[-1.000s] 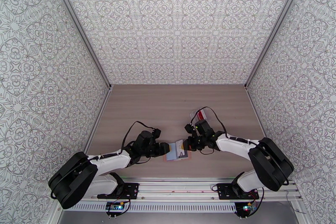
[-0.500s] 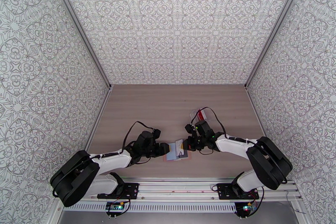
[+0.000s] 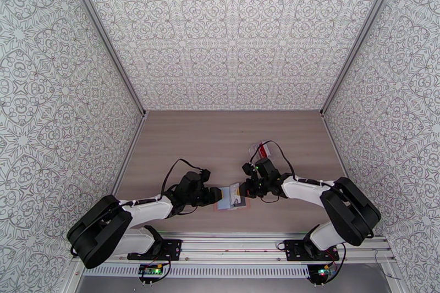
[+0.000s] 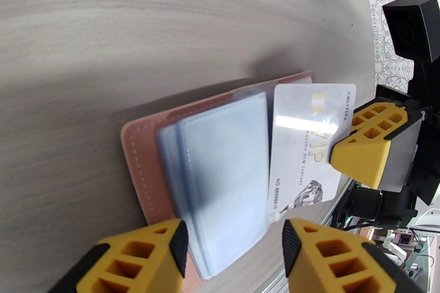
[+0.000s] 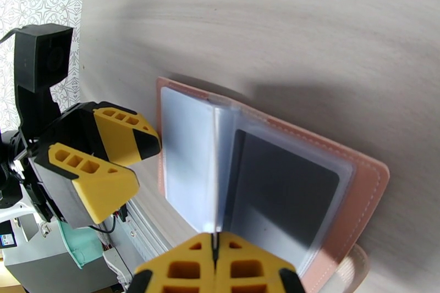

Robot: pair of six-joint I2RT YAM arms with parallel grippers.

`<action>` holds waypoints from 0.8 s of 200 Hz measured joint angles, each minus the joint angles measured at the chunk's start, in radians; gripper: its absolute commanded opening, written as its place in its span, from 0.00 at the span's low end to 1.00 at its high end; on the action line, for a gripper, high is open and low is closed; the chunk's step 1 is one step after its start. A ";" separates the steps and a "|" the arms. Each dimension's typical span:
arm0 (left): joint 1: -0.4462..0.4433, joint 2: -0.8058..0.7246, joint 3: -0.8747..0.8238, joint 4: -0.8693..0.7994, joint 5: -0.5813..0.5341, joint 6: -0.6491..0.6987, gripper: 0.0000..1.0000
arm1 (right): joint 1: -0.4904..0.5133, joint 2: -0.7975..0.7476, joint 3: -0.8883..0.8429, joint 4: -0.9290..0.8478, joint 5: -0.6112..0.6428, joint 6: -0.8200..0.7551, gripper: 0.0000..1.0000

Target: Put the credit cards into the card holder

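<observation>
The card holder (image 4: 143,145) lies open on the counter (image 4: 137,25), between the two arms. The right hand (image 5: 214,242) pinches a white card (image 4: 305,140) over the holder's sleeves. The left hand (image 4: 235,233) hangs unclenched at the opposite edge.

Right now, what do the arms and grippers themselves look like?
Both the left arm and right arm have white links, bulky black joints and looping black cables. The left gripper and right gripper have yellow, hollow-ribbed fingers with black edging.
</observation>
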 measured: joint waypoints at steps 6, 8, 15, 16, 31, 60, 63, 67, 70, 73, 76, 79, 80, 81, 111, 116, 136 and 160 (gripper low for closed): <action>0.000 0.001 0.000 0.000 0.000 0.000 0.53 | 0.000 0.000 -0.002 0.003 0.000 0.000 0.00; 0.000 0.001 0.000 0.000 0.000 0.000 0.53 | 0.000 0.000 -0.003 0.004 0.000 0.000 0.00; 0.000 0.002 0.000 0.000 0.000 0.000 0.53 | 0.000 0.000 -0.005 0.007 0.000 0.000 0.00; 0.000 0.002 0.000 0.000 0.000 0.000 0.53 | 0.000 0.000 -0.005 0.007 0.000 0.000 0.00; 0.000 0.003 0.000 0.000 0.000 0.000 0.53 | 0.000 0.005 -0.008 0.013 0.000 0.003 0.00; 0.000 0.003 0.000 0.000 0.000 0.000 0.53 | 0.000 0.008 -0.009 0.019 -0.005 0.007 0.00; 0.000 0.003 0.000 0.000 0.000 0.000 0.53 | 0.000 0.008 -0.009 0.019 -0.005 0.008 0.00; 0.000 0.003 0.000 0.000 0.000 0.000 0.53 | 0.000 0.009 -0.009 0.020 -0.006 0.009 0.00; 0.000 0.003 0.000 0.000 0.000 0.000 0.53 | 0.000 0.010 -0.009 0.021 -0.008 0.011 0.00; 0.000 0.003 0.000 0.000 0.000 0.000 0.53 | 0.000 0.010 -0.009 0.022 -0.008 0.011 0.00; 0.000 0.003 0.000 0.000 0.000 0.000 0.53 | 0.000 0.011 -0.009 0.023 -0.010 0.012 0.00; 0.000 0.003 0.000 -0.001 0.000 0.000 0.53 | 0.000 0.012 -0.009 0.024 -0.010 0.013 0.00; 0.000 0.003 0.000 -0.001 0.000 0.000 0.53 | 0.000 0.012 -0.009 0.025 -0.011 0.015 0.00; 0.000 0.003 0.000 -0.001 0.000 0.000 0.53 | 0.000 0.013 -0.009 0.025 -0.011 0.015 0.00; 0.000 0.003 0.000 -0.004 0.000 0.000 0.52 | 0.000 0.019 -0.009 0.031 -0.017 0.018 0.00; 0.000 0.003 0.000 -0.004 0.000 0.000 0.52 | 0.000 0.021 -0.009 0.032 -0.019 0.018 0.00; 0.000 0.003 0.000 -0.004 0.000 0.000 0.52 | 0.000 0.025 -0.010 0.037 -0.020 0.019 0.00; 0.000 0.003 0.000 -0.004 -0.001 0.000 0.53 | 0.001 0.026 -0.011 0.040 -0.023 0.026 0.00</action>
